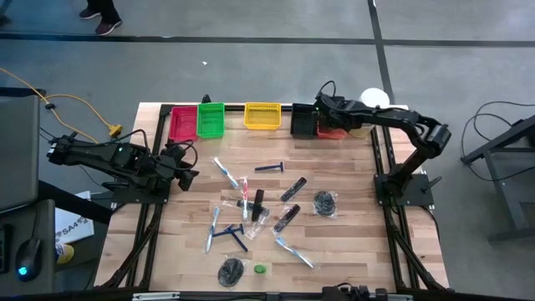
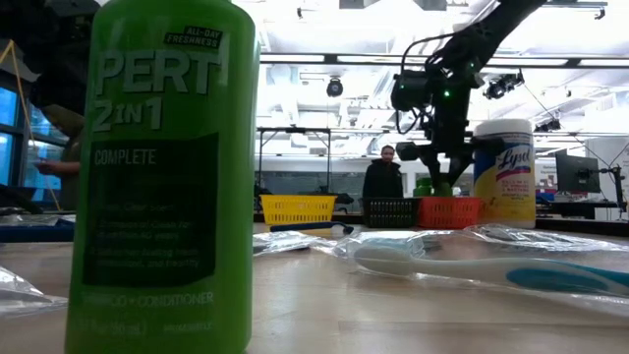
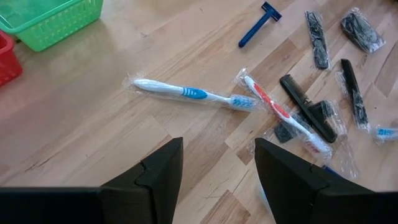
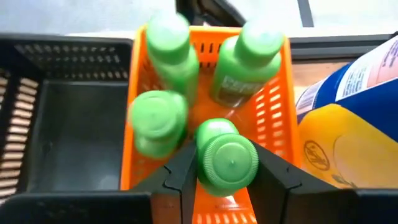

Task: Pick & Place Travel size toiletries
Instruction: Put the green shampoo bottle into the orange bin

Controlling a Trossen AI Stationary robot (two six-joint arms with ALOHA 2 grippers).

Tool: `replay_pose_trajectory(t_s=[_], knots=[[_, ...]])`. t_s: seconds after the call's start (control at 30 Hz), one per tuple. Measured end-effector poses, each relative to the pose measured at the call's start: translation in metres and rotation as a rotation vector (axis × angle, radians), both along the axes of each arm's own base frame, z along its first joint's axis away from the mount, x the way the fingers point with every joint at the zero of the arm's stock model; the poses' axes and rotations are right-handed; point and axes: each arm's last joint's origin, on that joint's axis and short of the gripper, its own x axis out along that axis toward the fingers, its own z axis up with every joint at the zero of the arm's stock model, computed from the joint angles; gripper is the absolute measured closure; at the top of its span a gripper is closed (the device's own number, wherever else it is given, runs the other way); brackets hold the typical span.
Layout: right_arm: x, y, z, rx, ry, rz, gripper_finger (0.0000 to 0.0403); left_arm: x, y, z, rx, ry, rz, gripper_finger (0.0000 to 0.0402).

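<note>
Placement is what the coming move turns on: the right hand (image 4: 221,171) is held directly over the orange bin (image 4: 273,106) at the back of the desk (image 1: 351,242), its fingers closed on the cap end of a green bottle (image 4: 227,158). The bottle's long axis is carried upright, base downward, so it is judged to go straight down among the three bottles already seen in that bin. The left hand (image 3: 217,174) is held open and empty over the desk's left side. A blue-handled toothbrush (image 3: 193,93) is seen just ahead of it, lying crosswise to the fingers, so this hand is plainly the nearer one.
</note>
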Motion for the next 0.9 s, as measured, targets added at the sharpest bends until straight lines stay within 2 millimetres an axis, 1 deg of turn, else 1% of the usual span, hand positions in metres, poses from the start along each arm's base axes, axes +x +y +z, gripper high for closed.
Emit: replay_pose_trajectory(t_s=[0.27, 0.33, 0.53, 0.63, 0.77, 0.9], knots=[[-0.0028, -0.0029, 0.0000, -0.004, -0.009, -0.032, 0.0294, 0.0000, 0.0000, 0.0000, -0.001, 0.000, 0.000, 0.0209], [-0.0028, -0.0028, 0.0000, -0.002, -0.009, -0.032, 0.0283, 0.0000, 0.0000, 0.0000, -0.001, 0.000, 0.000, 0.0209], [-0.0027, -0.0027, 0.0000, -0.002, -0.012, -0.035, 0.0221, 0.0000, 0.0000, 0.0000, -0.001, 0.000, -0.001, 0.0209], [-0.0024, -0.0027, -0.0001, 0.003, -0.016, -0.029, 0.0197, 0.0000, 0.0000, 0.0000, 0.000, 0.000, -0.002, 0.0209], [-0.0013, -0.0025, 0.0008, 0.022, -0.037, -0.001, 0.0181, 0.0000, 0.0000, 0.0000, 0.000, 0.000, -0.002, 0.0209], [0.0002, -0.0014, 0.0024, 0.032, -0.061, 0.018, 0.0180, 0.0000, 0.0000, 0.0000, 0.000, 0.000, -0.001, 0.0209]])
